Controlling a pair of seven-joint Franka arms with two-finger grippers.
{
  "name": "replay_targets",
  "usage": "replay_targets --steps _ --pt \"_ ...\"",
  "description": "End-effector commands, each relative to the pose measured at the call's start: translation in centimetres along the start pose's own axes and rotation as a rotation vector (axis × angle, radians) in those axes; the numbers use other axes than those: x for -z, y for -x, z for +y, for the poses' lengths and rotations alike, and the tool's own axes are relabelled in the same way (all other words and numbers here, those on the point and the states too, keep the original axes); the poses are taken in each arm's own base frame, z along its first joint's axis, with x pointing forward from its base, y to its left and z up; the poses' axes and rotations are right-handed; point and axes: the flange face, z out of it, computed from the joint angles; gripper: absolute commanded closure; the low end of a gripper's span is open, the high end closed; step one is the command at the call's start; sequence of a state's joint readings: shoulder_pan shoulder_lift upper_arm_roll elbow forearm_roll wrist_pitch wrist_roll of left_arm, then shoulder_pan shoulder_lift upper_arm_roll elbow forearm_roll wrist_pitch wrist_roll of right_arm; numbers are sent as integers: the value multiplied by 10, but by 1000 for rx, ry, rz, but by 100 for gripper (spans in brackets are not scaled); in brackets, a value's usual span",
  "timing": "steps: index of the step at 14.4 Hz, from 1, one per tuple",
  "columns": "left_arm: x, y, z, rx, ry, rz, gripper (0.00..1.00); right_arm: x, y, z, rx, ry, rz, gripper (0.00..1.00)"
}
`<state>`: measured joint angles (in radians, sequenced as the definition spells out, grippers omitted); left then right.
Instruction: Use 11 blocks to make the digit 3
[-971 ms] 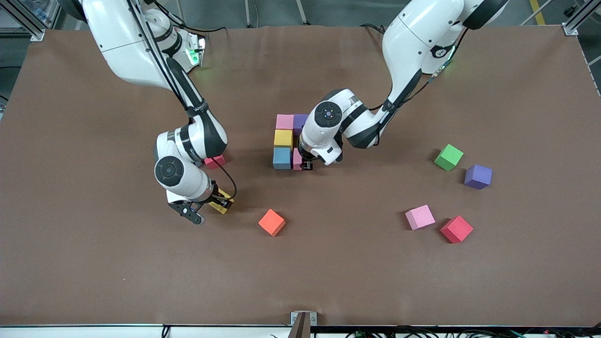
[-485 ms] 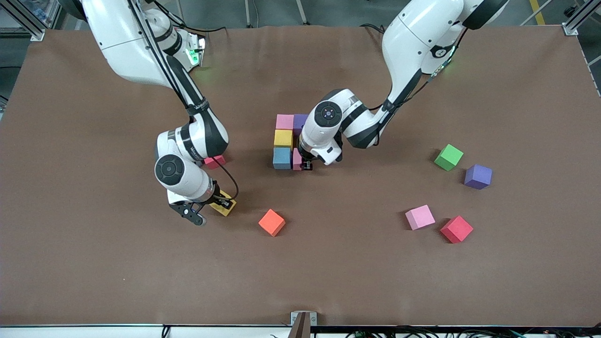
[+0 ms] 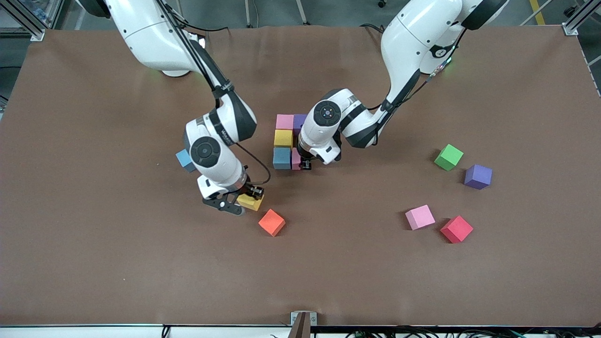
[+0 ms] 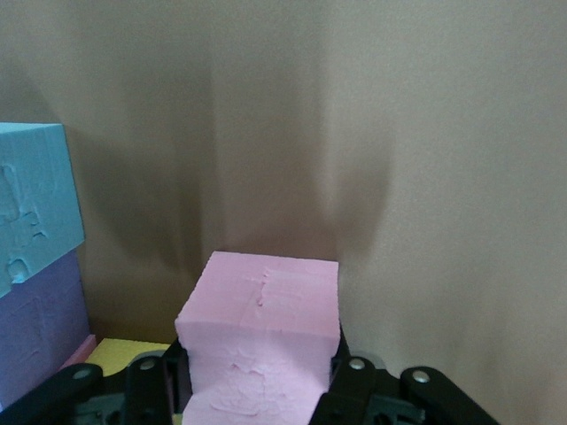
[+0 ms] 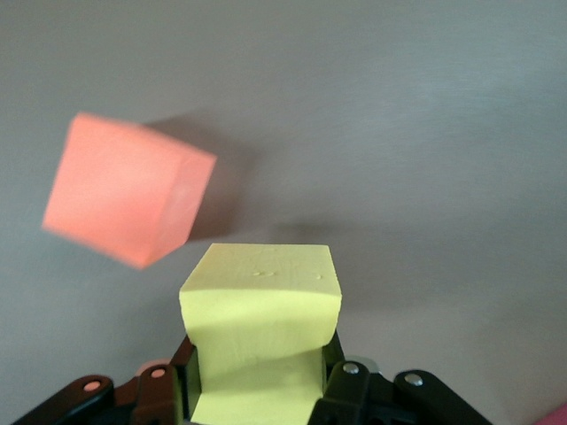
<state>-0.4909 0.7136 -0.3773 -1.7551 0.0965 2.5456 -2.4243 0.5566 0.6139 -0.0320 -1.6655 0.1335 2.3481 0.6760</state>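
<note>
The right gripper (image 3: 247, 201) is clamped on a yellow block (image 3: 250, 202), its fingers (image 5: 341, 376) pressed into two facing sides so that the foam bulges between them; it carries the cube just above the table (image 3: 94, 244), close to the orange cube (image 3: 272, 222), which lies on the cloth slightly nearer to the front camera and toward the left arm's end. In the right wrist view the same yellow block (image 5: 261, 332) fills the gap between the fingers and the orange cube (image 5: 128, 188) sits apart from it. The left gripper (image 3: 304, 163) is down at the cluster in the middle of the table, closed on a pink block (image 3: 296, 158) that stands beside the blue block (image 3: 281, 157); the left wrist view shows its fingers (image 4: 352, 385) squeezing the pink block (image 4: 261, 341). Farther from the camera in that cluster, touching one another, are a second yellow block (image 3: 283, 138), another pink block (image 3: 284, 121) and a purple block (image 3: 299, 123). A loose blue block (image 3: 184, 160) shows beside the right arm's wrist. Toward the left arm's end lie a green block (image 3: 448, 157), a second purple block (image 3: 478, 176), a pink block (image 3: 419, 217) and a red block (image 3: 456, 229), each apart from the cluster.
</note>
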Motion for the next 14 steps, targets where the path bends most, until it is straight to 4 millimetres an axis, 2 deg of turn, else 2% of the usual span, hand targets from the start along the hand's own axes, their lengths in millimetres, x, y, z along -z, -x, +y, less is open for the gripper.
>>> replay_targets --steps 1,5,7,11,12,13,14 --pt "-7 2 -2 10 12 -2 69 1 12 -12 103 -1 0 100" --pt "-11 4 -4 5 15 -11 67 2 12 -13 119 0 2 100" --pt "-11 4 -4 7 15 -11 66 1 9 -9 194 4 2 100" --pt "-11 3 -4 9 14 -10 53 0 13 -11 206 6 -3 100" --pt "-12 3 -4 7 13 -9 44 -1 13 -10 206 8 -3 100" --pt "-13 3 -4 6 12 -8 31 -1 14 -11 209 7 -4 100" --pt "-15 3 -5 1 10 -5 0 -2 15 -10 209 13 -13 100"
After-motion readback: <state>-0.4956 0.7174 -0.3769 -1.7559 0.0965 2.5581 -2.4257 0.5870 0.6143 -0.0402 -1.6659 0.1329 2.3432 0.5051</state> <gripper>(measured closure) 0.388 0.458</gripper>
